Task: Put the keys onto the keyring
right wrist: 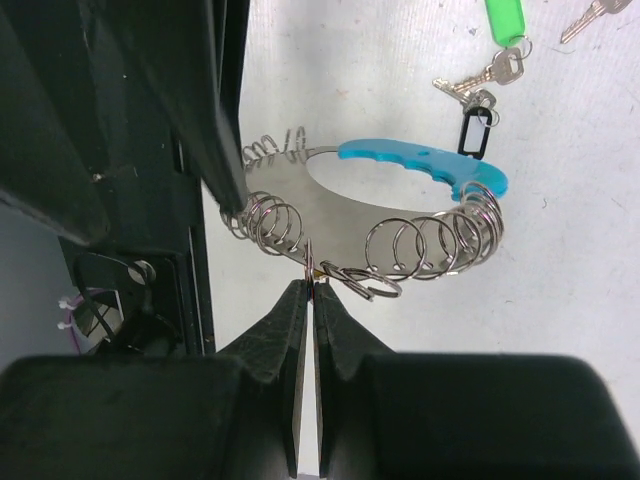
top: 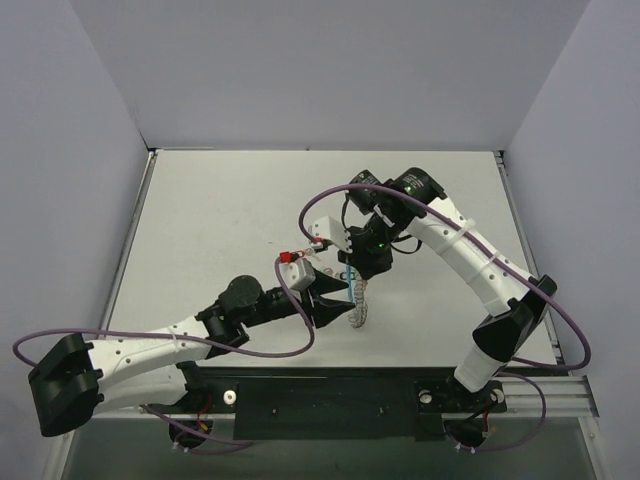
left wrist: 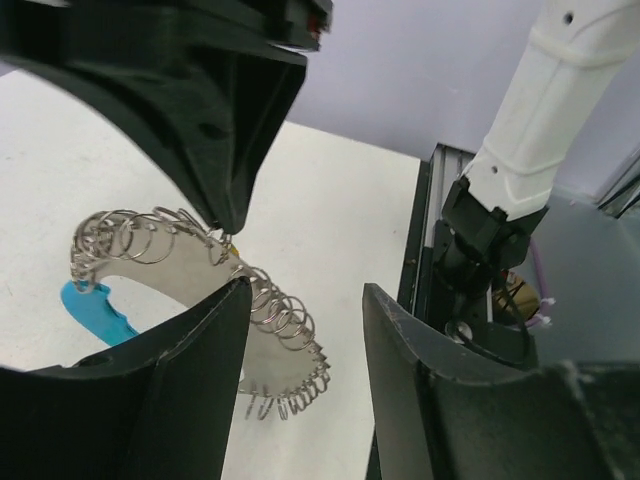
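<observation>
Black fingers of the right gripper [right wrist: 308, 292] were pressed together, pinching the near rim of the keyring [right wrist: 283, 222] at their very tips. Silvery coils ran off to either side of the pinch. The blue segment [right wrist: 420, 163] arched along the side of the loop farthest from the tips.

Beyond the loop, on the white table [right wrist: 580, 250], lay the keys [right wrist: 492, 72]. A black tag [right wrist: 472, 131] sat just past the blue segment and a green tag [right wrist: 505, 18] farther out. One more key lay at the frame's corner (its tag out of view).

Left gripper [left wrist: 305, 292] was spread, with nothing between its fingers. The keyring's coil passed just beyond one fingertip, and the right gripper's tip came down onto the coil from above. Overhead, the keyring hung under the right gripper, close beside the left gripper's tips.
</observation>
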### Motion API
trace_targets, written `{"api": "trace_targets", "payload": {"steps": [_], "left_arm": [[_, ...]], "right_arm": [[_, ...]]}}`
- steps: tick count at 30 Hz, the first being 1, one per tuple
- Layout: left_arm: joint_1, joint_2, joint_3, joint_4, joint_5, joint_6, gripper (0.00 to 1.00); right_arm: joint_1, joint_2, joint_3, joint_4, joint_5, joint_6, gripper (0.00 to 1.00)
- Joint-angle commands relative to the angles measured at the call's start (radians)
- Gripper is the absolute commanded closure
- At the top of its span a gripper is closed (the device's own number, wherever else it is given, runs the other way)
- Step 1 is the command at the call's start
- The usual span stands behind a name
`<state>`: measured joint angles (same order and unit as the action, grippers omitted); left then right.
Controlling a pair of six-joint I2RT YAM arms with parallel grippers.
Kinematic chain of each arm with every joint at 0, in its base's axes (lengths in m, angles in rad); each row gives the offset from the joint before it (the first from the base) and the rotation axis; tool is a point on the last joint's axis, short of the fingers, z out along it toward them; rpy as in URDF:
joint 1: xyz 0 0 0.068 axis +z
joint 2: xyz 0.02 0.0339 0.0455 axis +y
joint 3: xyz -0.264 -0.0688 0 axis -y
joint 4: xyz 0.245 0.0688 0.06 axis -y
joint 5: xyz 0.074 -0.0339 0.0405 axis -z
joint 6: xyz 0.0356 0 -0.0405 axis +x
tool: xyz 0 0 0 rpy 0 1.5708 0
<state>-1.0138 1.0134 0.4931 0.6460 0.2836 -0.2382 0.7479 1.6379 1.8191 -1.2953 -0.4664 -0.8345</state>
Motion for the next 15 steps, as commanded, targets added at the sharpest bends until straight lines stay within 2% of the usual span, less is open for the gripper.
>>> {"api": "trace_targets", "payload": {"steps": [1,4,8,15], "left_arm": [[-0.063,0.088,0.074,0.035,-0.136,0.151,0.44],[-0.089,0.120,0.070,0.083,-0.243,0.212,0.49],[-0.089,0.128,0.029,0.181,-0.311,0.234,0.49],[-0.071,0.148,-0.001,0.241,-0.301,0.269,0.49]], "right_arm": [[0.005,0.022,0.039,-0.203,0.063,-0.015,1.00],[0.007,0.020,0.039,-0.208,0.055,-0.021,1.00],[0.008,0.017,0.032,-0.214,0.048,-0.034,1.00],[0.005,0.014,0.023,-0.217,0.008,-0.060,1.00]]}}
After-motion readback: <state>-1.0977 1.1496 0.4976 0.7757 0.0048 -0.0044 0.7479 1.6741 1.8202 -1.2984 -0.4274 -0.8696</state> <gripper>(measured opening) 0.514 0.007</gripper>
